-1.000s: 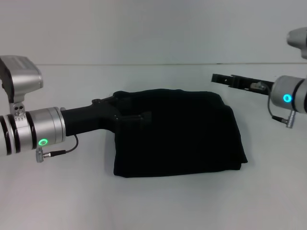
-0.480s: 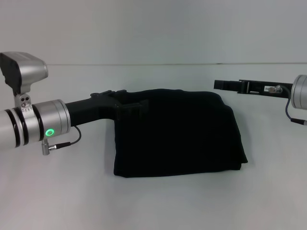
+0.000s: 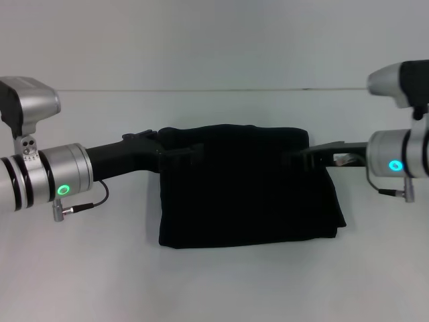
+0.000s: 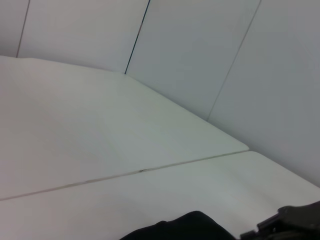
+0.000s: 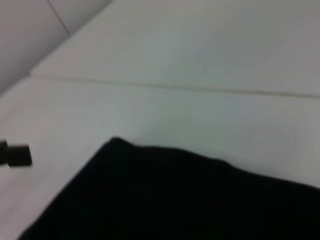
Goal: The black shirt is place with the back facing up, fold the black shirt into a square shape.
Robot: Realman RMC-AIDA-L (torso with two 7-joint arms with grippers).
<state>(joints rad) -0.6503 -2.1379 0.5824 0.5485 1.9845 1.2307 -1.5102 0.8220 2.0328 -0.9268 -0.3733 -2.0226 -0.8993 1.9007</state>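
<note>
Black shirt (image 3: 248, 184): large plain soft-fabric garment, lying folded into a compact, roughly rectangular bundle near the middle of the white desk (image 3: 214, 282), wider than it is deep, its long axis running from my left to my right.

Left gripper (image 3: 184, 153): black, on a silver-cuffed arm entering from the desk's left edge; it reaches in level over the bundle's far left corner. Black on black here; it is open, not clamped on cloth.

Shirt, appearance: no lettering shows on the upper face; the near edge is nearly straight, the far edge rounded, and the near right corner spills out a little past the rest.

Right gripper (image 3: 301, 155): black, coming in from the desk's right edge, its tip at the bundle's far right corner. It is not clamped on the cloth; whether it is closing cannot be read.

Governing relation: the shirt lies between my two hands, each arm about equally near its own far corner, both aligned along the far edge.

Judgement: folding looks well advanced; the shape is not yet quite square.
</note>
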